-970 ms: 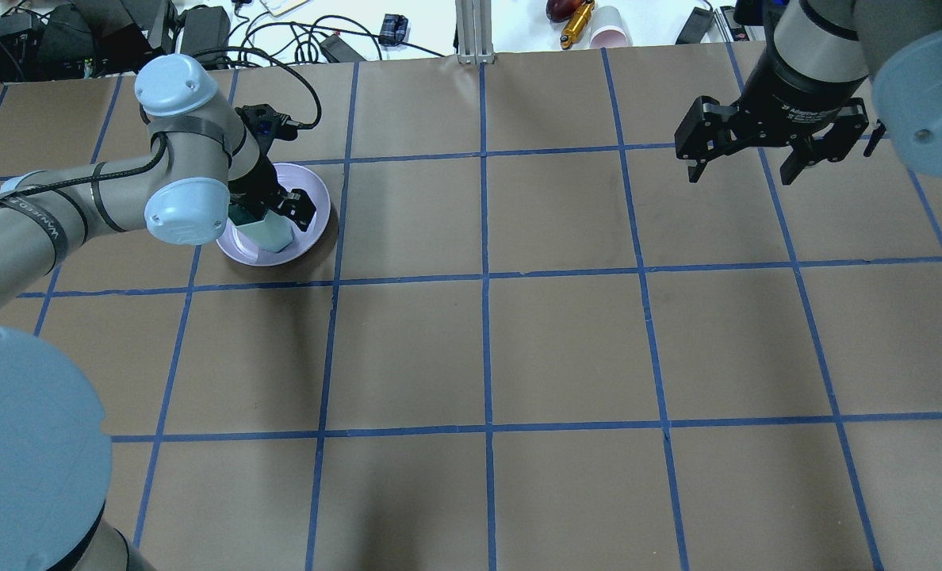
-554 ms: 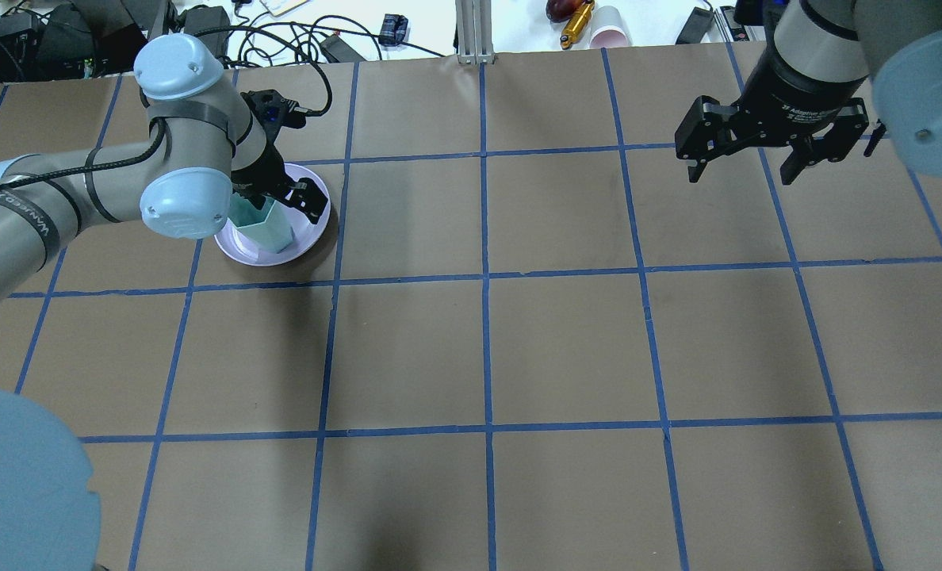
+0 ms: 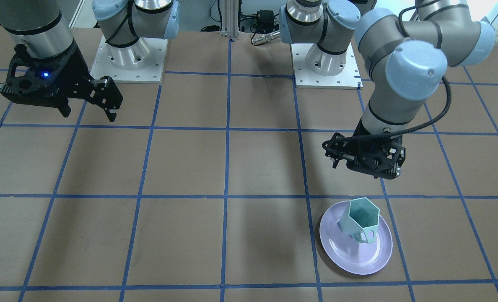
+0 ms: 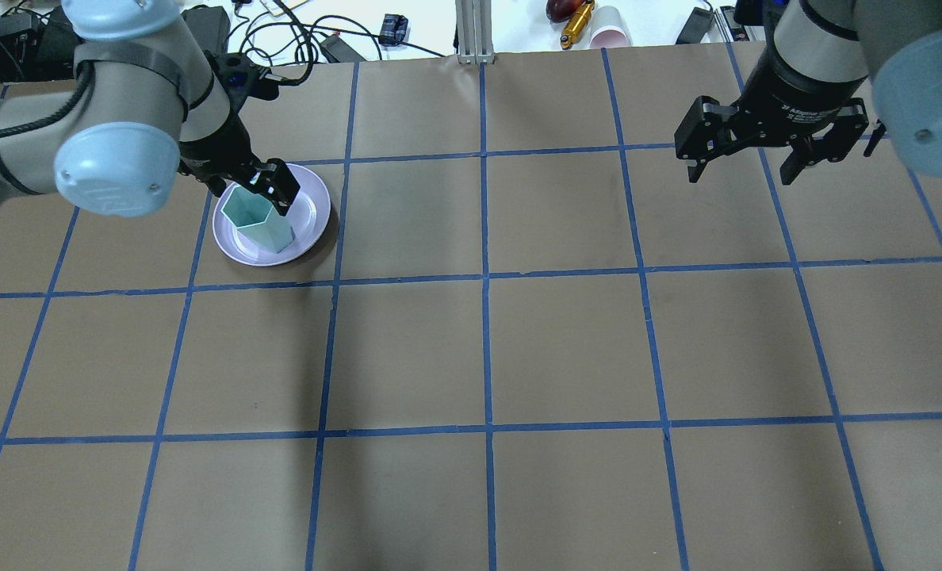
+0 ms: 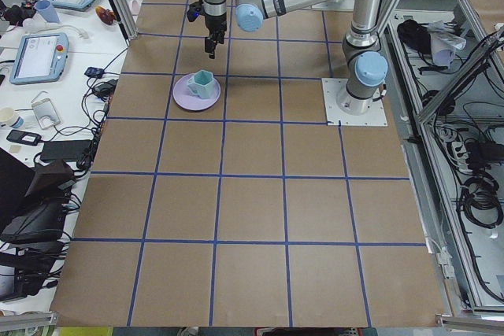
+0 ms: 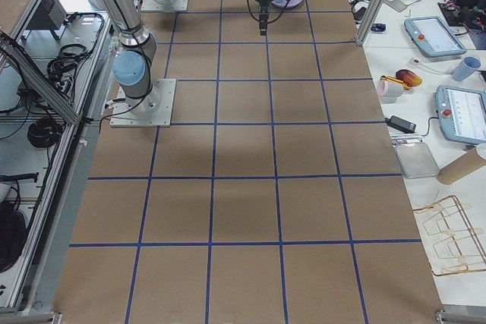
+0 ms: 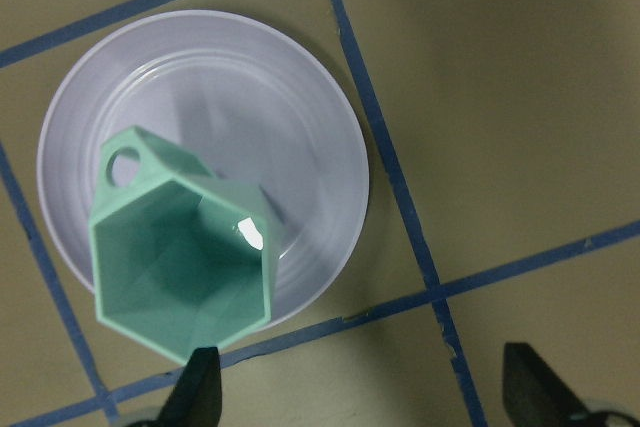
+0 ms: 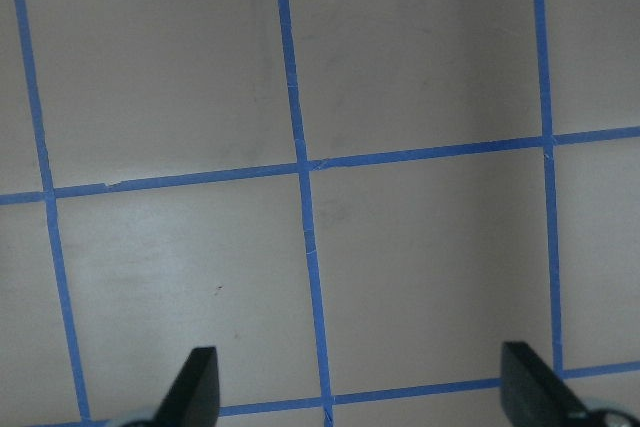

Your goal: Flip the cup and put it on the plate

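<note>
Two grippers, both spread and holding nothing. My left gripper (image 7: 365,402) hangs above the cup (image 7: 180,257), which stands mouth-up on the plate (image 7: 300,117) beneath my fingertips. My right gripper (image 4: 744,166) hovers well apart from them, over the table (image 4: 566,349).

The left gripper (image 3: 368,161) is now raised clear of the cup (image 4: 258,222); one second earlier it sat low over the plate (image 4: 315,208) with its fingers at the cup. The cup no longer lies between the fingers. It stands free and upright on the plate, mouth up, below the gripper and offset toward one finger (image 7: 195,392), with the jaws spread wide and nothing between them.
</note>
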Controlling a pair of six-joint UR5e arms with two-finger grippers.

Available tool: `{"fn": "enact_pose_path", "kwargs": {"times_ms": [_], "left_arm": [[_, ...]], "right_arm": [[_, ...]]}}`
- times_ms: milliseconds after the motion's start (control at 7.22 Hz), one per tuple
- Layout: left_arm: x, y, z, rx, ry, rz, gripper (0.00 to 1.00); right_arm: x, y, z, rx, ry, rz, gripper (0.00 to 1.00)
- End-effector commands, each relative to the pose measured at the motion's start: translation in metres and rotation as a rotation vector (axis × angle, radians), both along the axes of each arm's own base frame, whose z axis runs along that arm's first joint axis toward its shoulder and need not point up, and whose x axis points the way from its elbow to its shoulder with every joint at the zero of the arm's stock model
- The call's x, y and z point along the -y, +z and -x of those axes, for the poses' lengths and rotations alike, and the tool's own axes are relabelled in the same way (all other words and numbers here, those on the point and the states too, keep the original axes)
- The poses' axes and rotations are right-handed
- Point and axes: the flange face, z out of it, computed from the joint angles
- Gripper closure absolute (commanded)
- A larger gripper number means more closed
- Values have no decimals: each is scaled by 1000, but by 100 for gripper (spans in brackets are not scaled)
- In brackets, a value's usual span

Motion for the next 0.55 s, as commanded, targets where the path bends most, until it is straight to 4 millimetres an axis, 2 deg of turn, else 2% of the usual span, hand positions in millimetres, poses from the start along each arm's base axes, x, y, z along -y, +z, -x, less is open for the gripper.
{"fn": "enact_pose_path", "kwargs": {"times_ms": [0,277,416], "left_arm": [[-21,73,6,-36,87,14,0],[-29,106,24,-67,203,9,0],[-28,108,28,-61,234,-32,0]], "right_arm": [[0,1,0,-1,0,1,0],[0,1,0,-1,0,1,0],[0,1,0,-1,0,1,0]]}}
